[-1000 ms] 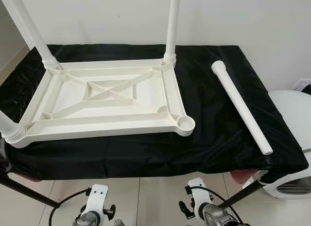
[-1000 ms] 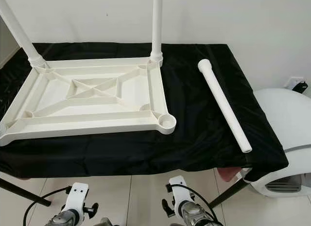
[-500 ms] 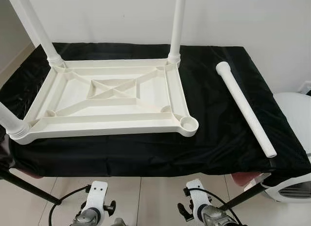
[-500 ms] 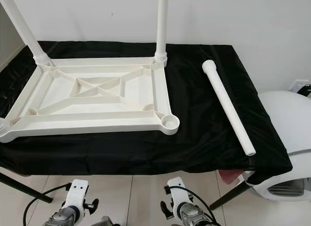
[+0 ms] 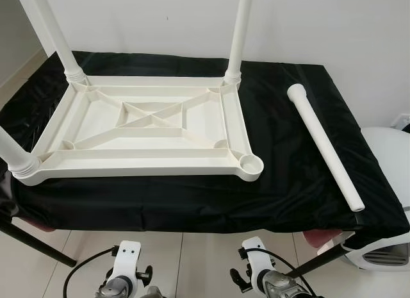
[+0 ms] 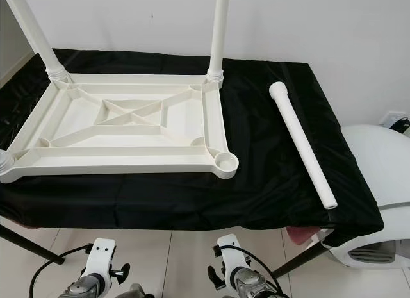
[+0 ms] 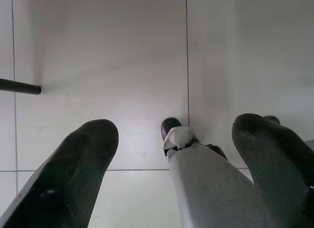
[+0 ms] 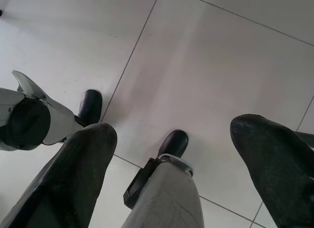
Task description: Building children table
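Item: kids' tabletop (image 5: 150, 128), upside down on black-draped bench (image 5: 288, 182), left-centre. Status: 3 legs fitted – far-left (image 5: 54, 38), far-right (image 5: 238, 38), near-left (image 5: 13, 154). Near-right socket (image 5: 250, 163) empty. Outstanding: 1 loose leg (image 5: 323, 144), lying near-to-far at bench's right side, well apart from the top. You've approx. one step left, judging by this. Left claw (image 7: 174, 139): hanging low over floor tiles (image 7: 98, 56), fingers wide apart, holding nothing. Right claw (image 8: 171, 139): same – spread, empty, idle.
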`<state>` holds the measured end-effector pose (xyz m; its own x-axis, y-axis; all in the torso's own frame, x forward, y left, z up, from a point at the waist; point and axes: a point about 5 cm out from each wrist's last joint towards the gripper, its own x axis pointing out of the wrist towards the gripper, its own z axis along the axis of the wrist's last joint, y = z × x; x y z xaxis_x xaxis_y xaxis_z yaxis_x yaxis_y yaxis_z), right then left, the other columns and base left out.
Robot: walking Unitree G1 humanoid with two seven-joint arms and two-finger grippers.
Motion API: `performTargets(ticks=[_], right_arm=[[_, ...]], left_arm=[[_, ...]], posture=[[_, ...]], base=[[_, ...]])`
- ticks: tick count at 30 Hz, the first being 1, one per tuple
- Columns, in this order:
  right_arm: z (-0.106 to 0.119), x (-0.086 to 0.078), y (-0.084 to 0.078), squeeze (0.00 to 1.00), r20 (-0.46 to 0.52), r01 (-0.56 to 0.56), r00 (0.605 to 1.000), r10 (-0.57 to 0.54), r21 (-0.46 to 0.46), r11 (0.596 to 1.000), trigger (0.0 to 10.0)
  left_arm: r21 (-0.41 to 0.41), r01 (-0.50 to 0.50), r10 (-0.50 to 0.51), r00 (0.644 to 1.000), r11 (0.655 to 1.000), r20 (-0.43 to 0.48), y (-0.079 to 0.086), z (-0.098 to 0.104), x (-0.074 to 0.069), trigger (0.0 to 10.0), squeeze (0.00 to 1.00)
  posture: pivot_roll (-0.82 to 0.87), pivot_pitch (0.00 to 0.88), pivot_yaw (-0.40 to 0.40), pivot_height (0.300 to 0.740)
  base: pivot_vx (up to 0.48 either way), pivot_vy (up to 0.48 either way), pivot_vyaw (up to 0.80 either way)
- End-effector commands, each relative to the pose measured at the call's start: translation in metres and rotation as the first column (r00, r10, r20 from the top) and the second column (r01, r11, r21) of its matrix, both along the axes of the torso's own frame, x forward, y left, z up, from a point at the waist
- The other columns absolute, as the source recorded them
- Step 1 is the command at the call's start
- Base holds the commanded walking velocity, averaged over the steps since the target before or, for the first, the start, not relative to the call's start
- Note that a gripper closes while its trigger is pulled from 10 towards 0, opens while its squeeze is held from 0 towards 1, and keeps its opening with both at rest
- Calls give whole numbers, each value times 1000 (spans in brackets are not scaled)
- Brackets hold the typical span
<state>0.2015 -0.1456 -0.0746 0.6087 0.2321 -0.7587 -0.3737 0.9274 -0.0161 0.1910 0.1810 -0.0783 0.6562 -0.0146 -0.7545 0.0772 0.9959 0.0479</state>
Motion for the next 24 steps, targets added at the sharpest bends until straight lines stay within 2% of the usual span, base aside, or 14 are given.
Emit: performTargets(ticks=[1,3,4,14,20,21,24], right_arm=[[-1,-2,-2,0,-15,-1,1000,1,-8,1000,10000],[-1,-2,-2,0,-16,4,1000,-4,-4,1000,10000],[-2,-2,-3,0,-17,4,1000,-4,-6,1000,10000],[-2,-4,-7,0,-12,-8,1000,8,-20,1000,10000],[0,-2,-5,0,9,-53,999,53,-17,998,10000],[2,1,-4,0,26,-89,996,89,-10,996,10000],[4,3,-3,0,39,-116,992,116,-8,993,10000]], left_arm=[[-55,49,-50,999,997,-2,-6,0,0,10000,518],[-52,53,-53,999,997,-3,-7,0,-1,10000,518],[-48,60,-60,998,997,-4,-8,-1,-1,10000,0],[-37,91,-92,996,995,-4,-6,-2,-6,10000,0],[-24,185,-184,983,982,21,-10,-1,-5,10000,0],[-17,257,-257,966,966,36,-14,1,-4,10000,0],[-12,300,-299,953,954,46,-15,1,-4,10000,0]], posture=[[67,0,-8,740],[67,0,-8,740],[67,0,-9,740],[65,0,-8,740],[68,0,-12,740],[71,0,-20,740],[71,0,-21,740]], base=[[0,0,0],[0,0,0],[0,0,0],[0,0,0],[0,0,0],[0,0,0],[0,0,0]])
